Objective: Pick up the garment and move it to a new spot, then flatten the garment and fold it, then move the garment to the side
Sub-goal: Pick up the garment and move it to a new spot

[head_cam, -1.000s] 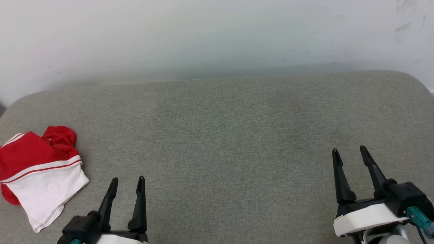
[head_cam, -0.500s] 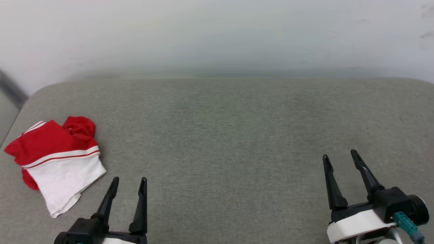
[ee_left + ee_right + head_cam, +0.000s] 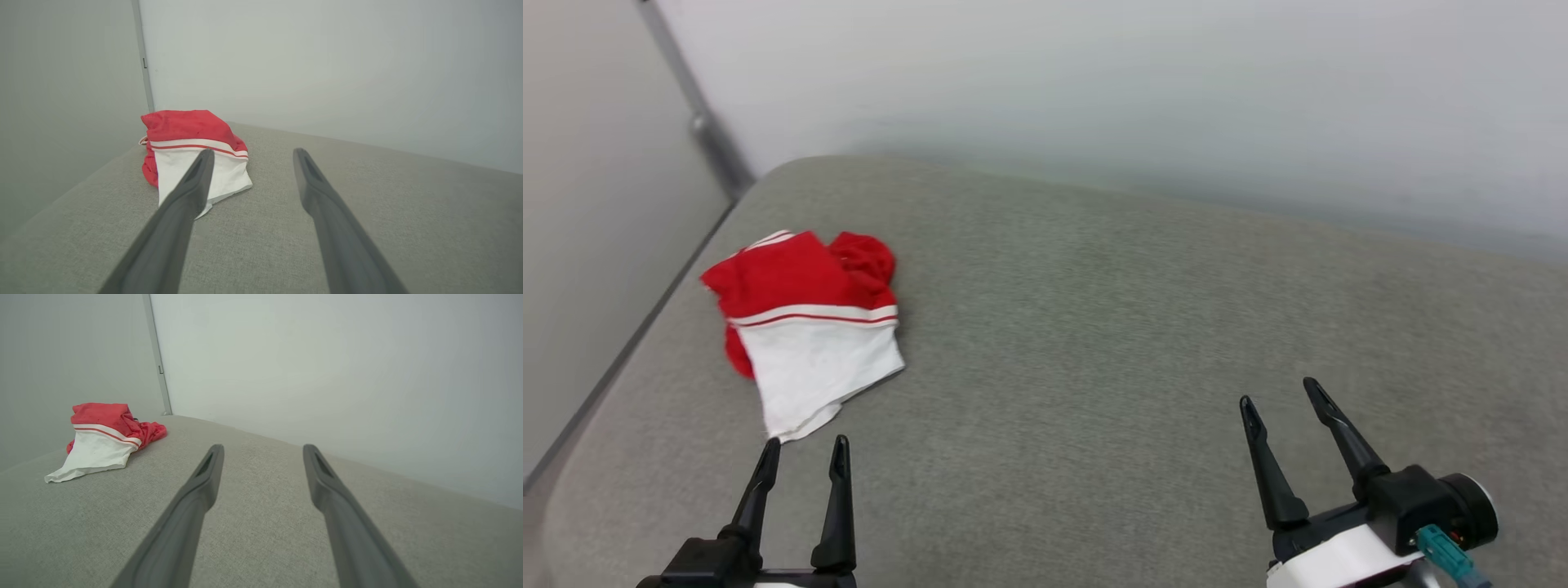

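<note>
garment (image 3: 817, 359): 1 | dark fingers (image 3: 836, 510): 4 | grey cushion (image 3: 1094, 343): 1

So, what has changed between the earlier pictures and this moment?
The head camera has turned to the robot's left, so the whole picture shifted. The garment lies crumpled in the same place on the grey cushion. Nothing was taken hold of or let go. The left hand and the right hand stayed open and empty.

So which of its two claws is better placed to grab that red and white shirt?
Left, probably. The left gripper is open, just short of the white edge of the garment and aimed toward it. The right gripper, also open, sits far off across the grey cushion.
</note>
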